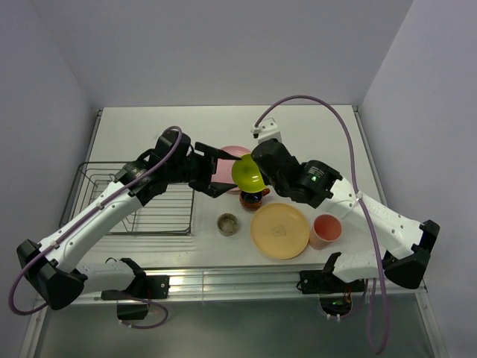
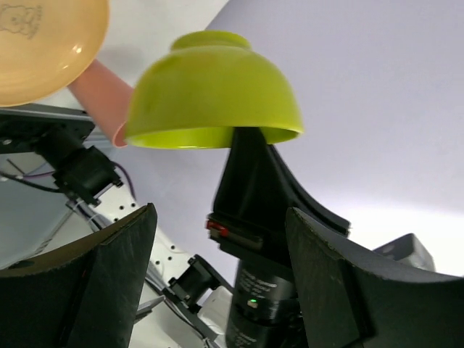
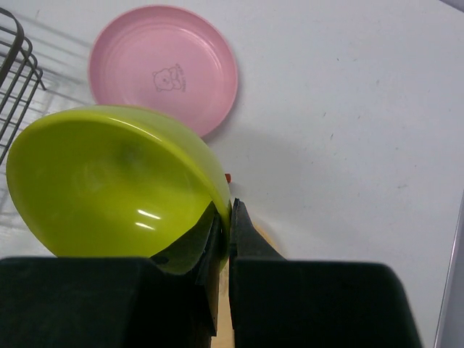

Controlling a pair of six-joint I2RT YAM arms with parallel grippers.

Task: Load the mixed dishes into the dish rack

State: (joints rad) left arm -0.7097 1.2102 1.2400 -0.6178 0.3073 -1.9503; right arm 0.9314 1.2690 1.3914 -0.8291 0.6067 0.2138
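The right claw clamps the rim of the lime-green bowl, which juts ahead of its tips. The left claw gapes empty just beyond. Probably light, stiff, slick: take the free rim.

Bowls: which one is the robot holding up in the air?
The lime-green bowl. The right gripper pinches its rim and holds it off the table, while the small brown mug sits on the table just below.

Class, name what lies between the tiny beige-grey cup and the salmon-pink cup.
The yellow-orange plate lies between them, shown in the top external view.
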